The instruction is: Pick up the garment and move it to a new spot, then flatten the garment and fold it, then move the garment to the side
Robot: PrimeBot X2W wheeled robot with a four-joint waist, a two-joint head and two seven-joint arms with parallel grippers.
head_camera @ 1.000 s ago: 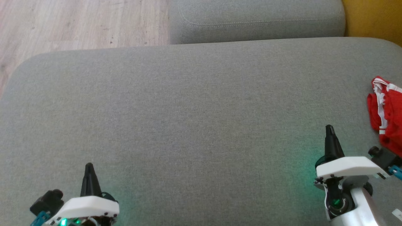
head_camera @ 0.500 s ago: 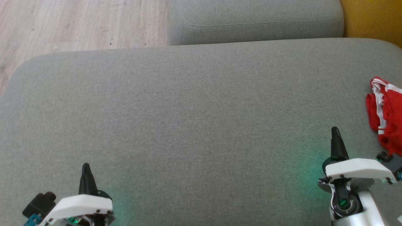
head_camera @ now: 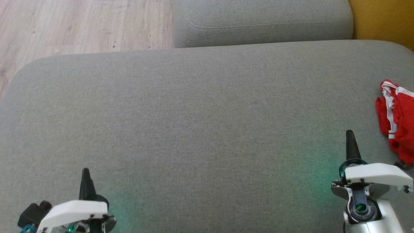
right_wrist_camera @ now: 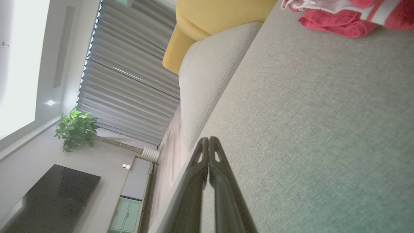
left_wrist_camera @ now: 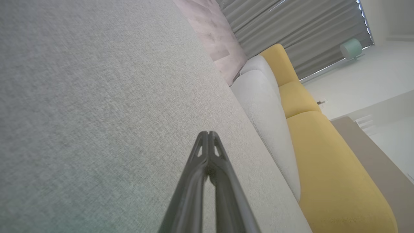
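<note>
A crumpled red garment [head_camera: 397, 119] with white trim lies at the right edge of the grey sofa seat [head_camera: 200, 123], partly cut off by the head view's border. It also appears at the top right of the right wrist view as a red garment [right_wrist_camera: 343, 17]. My right gripper [head_camera: 350, 137] hovers over the seat to the left of and nearer than the garment, fingers pressed together, holding nothing. My left gripper [head_camera: 85, 174] is low at the left front, also shut and empty. The wrist views confirm the closed tips: left gripper [left_wrist_camera: 208, 133], right gripper [right_wrist_camera: 207, 139].
A grey back cushion [head_camera: 262, 22] lies beyond the seat, with a yellow cushion [head_camera: 385, 19] at the far right. Wooden floor [head_camera: 77, 26] shows beyond the seat's rounded left corner. The right wrist view shows curtains, a potted plant [right_wrist_camera: 76, 129] and a dark screen.
The left gripper has shifted slightly leftward; the right one slid rightward, closer to the garment. The garment lies as before.
</note>
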